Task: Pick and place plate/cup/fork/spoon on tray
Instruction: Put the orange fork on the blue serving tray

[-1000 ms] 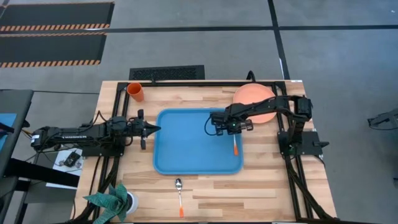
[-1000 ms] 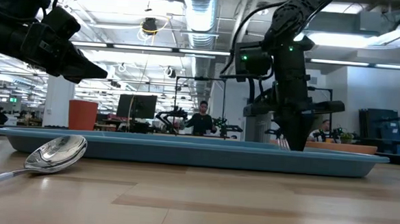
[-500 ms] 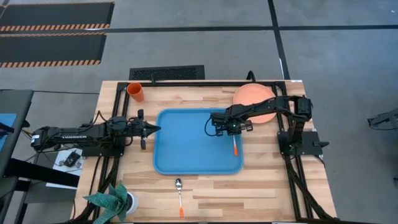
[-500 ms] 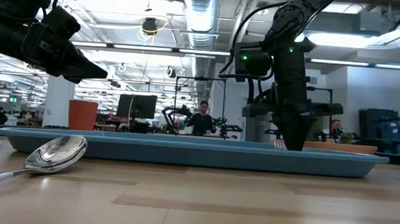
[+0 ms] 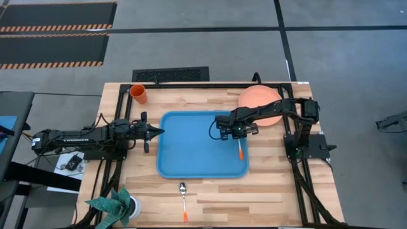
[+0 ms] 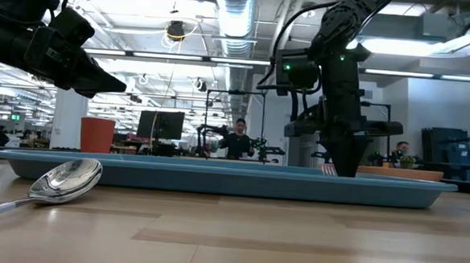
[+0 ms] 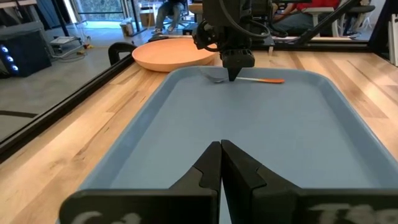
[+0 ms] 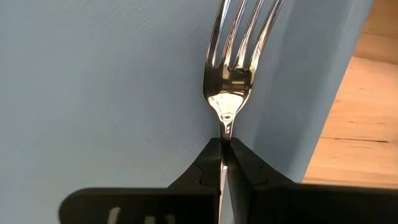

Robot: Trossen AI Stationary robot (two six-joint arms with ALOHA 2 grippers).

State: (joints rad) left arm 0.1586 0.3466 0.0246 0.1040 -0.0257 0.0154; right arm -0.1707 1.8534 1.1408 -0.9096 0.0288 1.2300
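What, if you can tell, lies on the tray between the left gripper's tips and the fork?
Nothing: the left wrist view shows bare blue tray floor from the shut left gripper to the fork, which the right gripper pinches.

From above, the right gripper covers the tines of the fork, so only the orange handle shows. In the right wrist view the handle is hidden behind the closed fingers. The right arm crosses part of the plate near the tabletop's far right corner. In the low view the spoon has its handle cut off at the picture's edge.
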